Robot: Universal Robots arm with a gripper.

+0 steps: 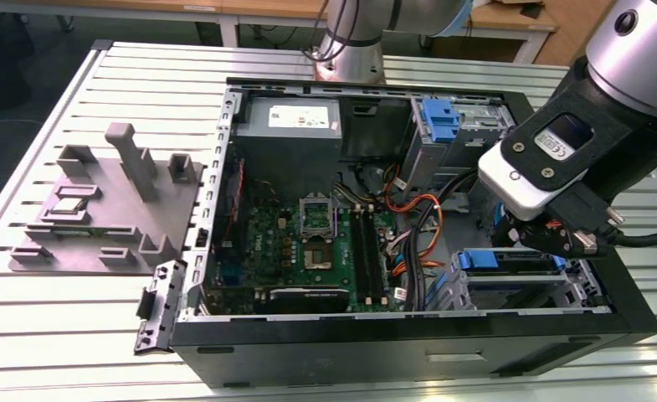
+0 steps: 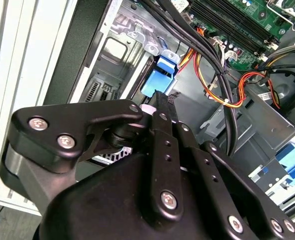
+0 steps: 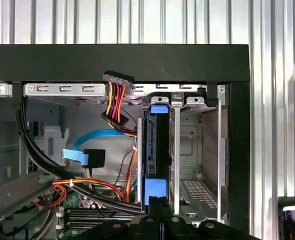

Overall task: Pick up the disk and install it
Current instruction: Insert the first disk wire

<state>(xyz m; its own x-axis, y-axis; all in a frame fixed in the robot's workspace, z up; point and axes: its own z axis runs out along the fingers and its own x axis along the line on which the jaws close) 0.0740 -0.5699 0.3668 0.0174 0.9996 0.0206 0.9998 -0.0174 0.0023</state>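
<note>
Slatted metal table, perhaps 2 wooden desks behind, dark floor

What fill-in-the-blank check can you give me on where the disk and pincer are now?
1. The disk stands on edge ___ the computer case.
2. Its plastic frame is ___.
3. The pincer is right at the ___'s frame.
4. In the exterior view, the grey fixture lies on the view's ___ of the case.
Missing: inside; blue; disk; left.
</note>
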